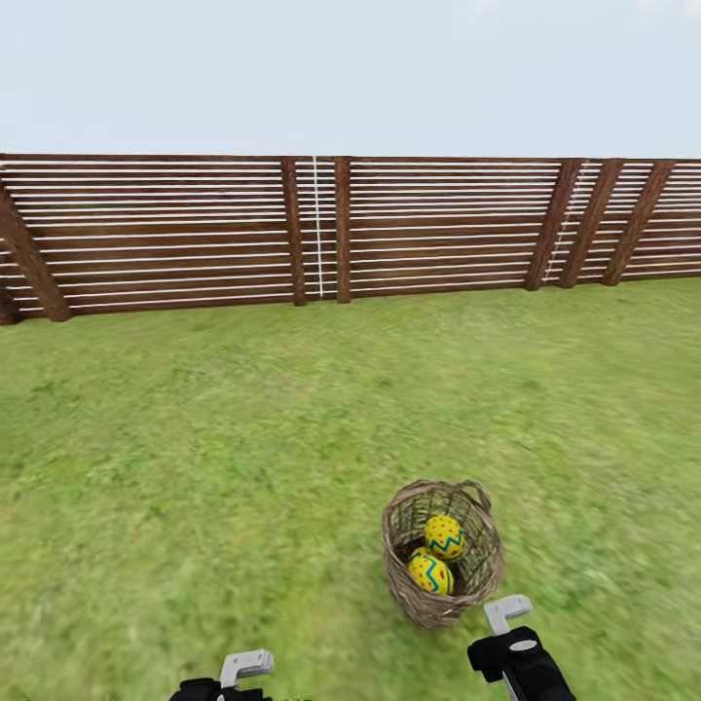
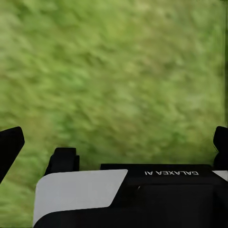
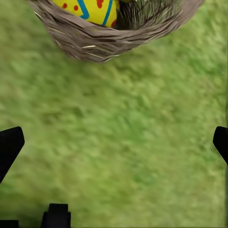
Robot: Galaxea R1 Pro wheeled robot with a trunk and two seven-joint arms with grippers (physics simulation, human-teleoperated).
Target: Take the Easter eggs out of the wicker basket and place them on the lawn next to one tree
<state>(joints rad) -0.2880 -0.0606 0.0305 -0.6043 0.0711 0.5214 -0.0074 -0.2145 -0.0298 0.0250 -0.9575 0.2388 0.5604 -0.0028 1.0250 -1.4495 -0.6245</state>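
The wicker basket (image 1: 443,584) stands upright on the lawn (image 1: 243,467), low and right of centre in the head view. Three yellow Easter eggs lie inside it, one (image 1: 444,536) mostly hidden behind the other (image 1: 430,572) two. Just near of the basket hangs my right gripper (image 1: 506,613), open, its fingertips (image 3: 10,145) wide apart over bare grass. The right wrist view catches the basket's wall (image 3: 114,40) and one egg (image 3: 90,9) at the frame edge. My left gripper (image 1: 245,666) is open too, over grass to the basket's left. The tree is out of view.
A brown horizontal-slat wooden fence (image 1: 341,234) closes off the far side of the garden, with slanted posts (image 1: 29,258) at the left and right. Open grass stretches between the basket and the fence and out to both sides.
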